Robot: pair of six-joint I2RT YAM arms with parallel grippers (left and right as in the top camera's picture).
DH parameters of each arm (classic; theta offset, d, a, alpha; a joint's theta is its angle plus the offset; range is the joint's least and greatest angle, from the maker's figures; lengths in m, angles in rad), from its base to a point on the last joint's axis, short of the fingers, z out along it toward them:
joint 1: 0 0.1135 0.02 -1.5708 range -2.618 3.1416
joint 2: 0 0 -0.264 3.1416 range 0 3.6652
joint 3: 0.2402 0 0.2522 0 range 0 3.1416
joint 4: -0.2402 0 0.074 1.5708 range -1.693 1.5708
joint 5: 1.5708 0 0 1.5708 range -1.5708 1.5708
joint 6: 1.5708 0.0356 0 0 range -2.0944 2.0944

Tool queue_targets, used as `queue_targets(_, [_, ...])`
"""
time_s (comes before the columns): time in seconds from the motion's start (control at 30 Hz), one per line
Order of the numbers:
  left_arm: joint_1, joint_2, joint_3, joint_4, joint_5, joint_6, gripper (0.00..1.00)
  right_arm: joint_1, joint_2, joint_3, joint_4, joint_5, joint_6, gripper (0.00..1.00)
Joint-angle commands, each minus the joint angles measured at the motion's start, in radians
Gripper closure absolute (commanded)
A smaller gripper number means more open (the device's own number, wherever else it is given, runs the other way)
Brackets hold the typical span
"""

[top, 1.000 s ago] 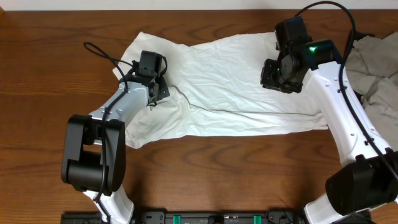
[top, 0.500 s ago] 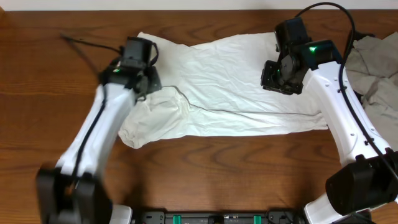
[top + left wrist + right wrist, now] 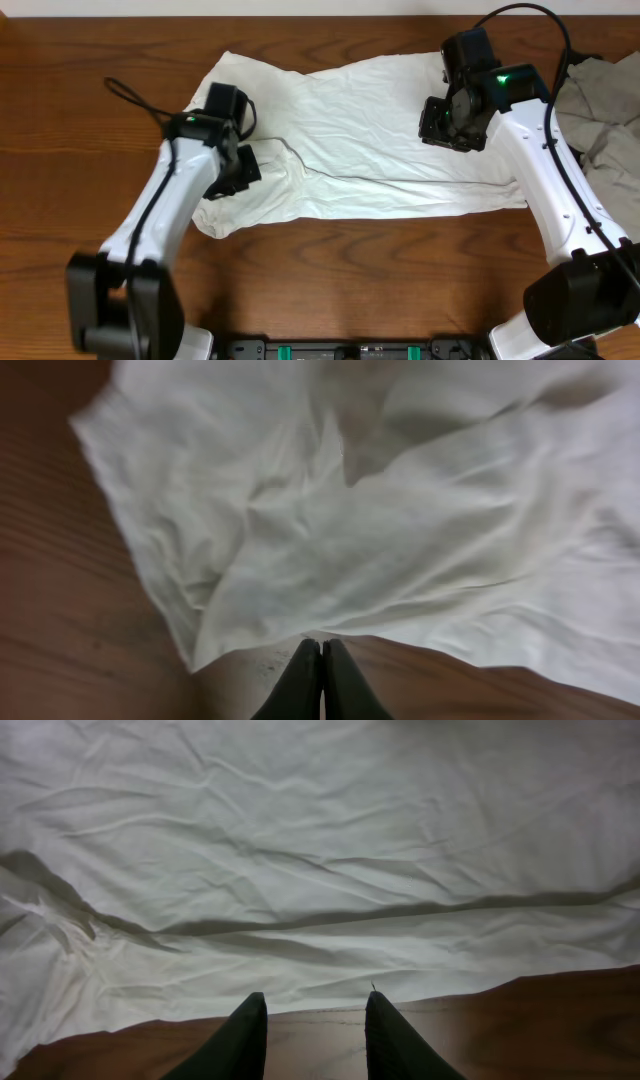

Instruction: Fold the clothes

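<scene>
Two arms are seen over a wooden table point(image 3: 80, 200), on which a white shirt point(image 3: 370, 140) is laid out wrinkled across the far middle, stretched from left to right. Its near edge is seen as a fairly straight line, while its left end is bunched into a rounded, doubled-over lump at the near left. The left gripper point(image 3: 232, 175) is held above that lump, at the left end of the shirt. In the left wrist view its fingers point(image 3: 321, 660) are pressed together with no gap, and the edge of the shirt point(image 3: 400, 530) is met right at their tips; whether any cloth is pinched between them cannot be told. The right gripper point(image 3: 445, 125) is poised over the far right part of the shirt, well apart from the left one. In the right wrist view its fingers point(image 3: 310, 1020) are set apart, bare wood and the hem are seen in the gap, and nothing is clamped; the shirt point(image 3: 320, 850) is spread beyond the tips, crossed by a long crease from left to right. A crumpled grey cloth point(image 3: 600, 100) is piled at the far right of the table, beside the right arm and just past the right end of the shirt. A black cable point(image 3: 130, 95) is looped over the wood at the far left.
</scene>
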Motion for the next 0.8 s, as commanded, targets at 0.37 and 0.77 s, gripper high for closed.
queue_targets(0.37, [0.003,0.225,-0.006,0.155,0.039,0.007,0.94,0.016,-0.014,0.003,0.004,-0.003,-0.015,0.68])
queue_targets(0.77, [0.005,0.271,-0.006,0.286,-0.026,0.008,0.94,0.016,-0.014,0.003,0.003,0.004,-0.016,0.68])
